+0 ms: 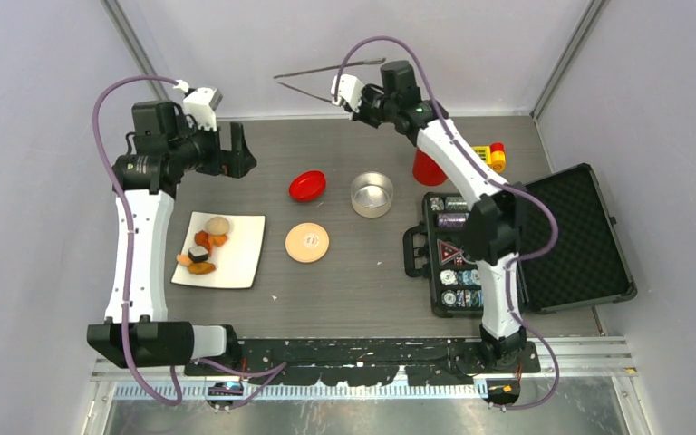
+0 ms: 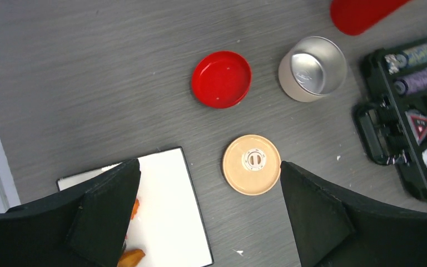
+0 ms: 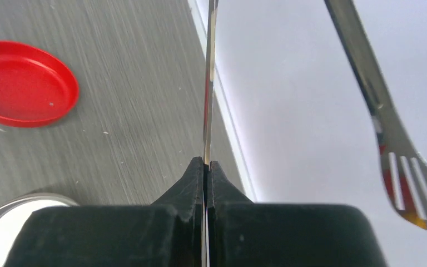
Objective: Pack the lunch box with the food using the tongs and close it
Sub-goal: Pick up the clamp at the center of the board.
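My right gripper (image 1: 335, 100) (image 3: 206, 164) is shut on one arm of the silver tongs (image 1: 326, 69) (image 3: 208, 83) and holds them in the air by the back wall. Their joined end points left, and the other arm's slotted tip (image 3: 408, 172) hangs free. The steel lunch box (image 1: 372, 194) (image 2: 313, 68) stands open and empty mid-table, its tan lid (image 1: 307, 243) (image 2: 252, 164) lying flat to the front left. The food (image 1: 204, 249) sits on a white plate (image 1: 240, 263) at the left. My left gripper (image 1: 236, 149) (image 2: 208, 167) hovers open above the table, behind the plate.
A red lid (image 1: 307, 186) (image 2: 221, 79) (image 3: 22, 83) lies left of the lunch box and a red cup (image 1: 428, 169) stands behind it to the right. An open black case (image 1: 589, 236) of poker chips fills the right side.
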Controlling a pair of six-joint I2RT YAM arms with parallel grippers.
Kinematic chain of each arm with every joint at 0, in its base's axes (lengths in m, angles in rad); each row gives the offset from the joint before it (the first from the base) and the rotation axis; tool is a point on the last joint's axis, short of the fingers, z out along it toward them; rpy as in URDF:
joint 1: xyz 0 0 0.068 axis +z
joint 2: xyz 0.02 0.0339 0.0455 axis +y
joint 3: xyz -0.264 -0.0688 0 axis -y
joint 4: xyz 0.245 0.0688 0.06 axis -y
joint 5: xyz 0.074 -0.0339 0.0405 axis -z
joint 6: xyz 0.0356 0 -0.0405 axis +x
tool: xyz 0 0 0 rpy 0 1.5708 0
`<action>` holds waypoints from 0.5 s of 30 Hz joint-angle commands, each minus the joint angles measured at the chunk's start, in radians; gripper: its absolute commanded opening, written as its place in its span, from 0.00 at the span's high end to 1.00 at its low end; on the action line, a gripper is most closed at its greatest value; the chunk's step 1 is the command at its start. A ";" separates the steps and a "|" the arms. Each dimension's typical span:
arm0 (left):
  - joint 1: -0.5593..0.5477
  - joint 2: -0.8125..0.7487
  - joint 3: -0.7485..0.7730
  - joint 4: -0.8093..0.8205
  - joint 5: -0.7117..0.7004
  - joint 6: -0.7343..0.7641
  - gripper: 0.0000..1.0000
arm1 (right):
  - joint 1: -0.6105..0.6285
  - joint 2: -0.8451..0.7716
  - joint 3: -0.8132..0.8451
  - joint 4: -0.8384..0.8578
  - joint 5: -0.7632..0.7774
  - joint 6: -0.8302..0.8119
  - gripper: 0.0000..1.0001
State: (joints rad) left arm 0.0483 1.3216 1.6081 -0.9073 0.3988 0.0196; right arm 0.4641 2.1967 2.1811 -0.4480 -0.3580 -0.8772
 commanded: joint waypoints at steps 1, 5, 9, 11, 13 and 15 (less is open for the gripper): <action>0.005 -0.078 0.039 0.034 0.184 0.185 0.00 | 0.017 -0.207 -0.094 -0.027 -0.090 -0.091 1.00; 0.005 -0.129 0.009 0.079 0.204 0.312 0.00 | 0.042 -0.362 -0.244 -0.091 -0.114 -0.205 1.00; 0.004 -0.162 -0.021 0.089 0.238 0.478 0.00 | 0.063 -0.478 -0.359 -0.175 -0.112 -0.288 1.00; 0.003 -0.163 -0.036 0.083 0.252 0.549 0.00 | 0.077 -0.517 -0.388 -0.217 -0.109 -0.293 1.00; -0.005 -0.151 -0.040 0.071 0.243 0.598 0.00 | 0.093 -0.542 -0.399 -0.263 -0.106 -0.289 1.00; -0.014 -0.135 -0.040 0.057 0.242 0.632 0.00 | 0.115 -0.560 -0.402 -0.310 -0.099 -0.276 1.00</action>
State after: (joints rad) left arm 0.0460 1.1595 1.5814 -0.8608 0.6102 0.4965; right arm 0.5461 1.7069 1.7889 -0.6640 -0.4477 -1.1240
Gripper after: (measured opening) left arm 0.996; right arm 0.039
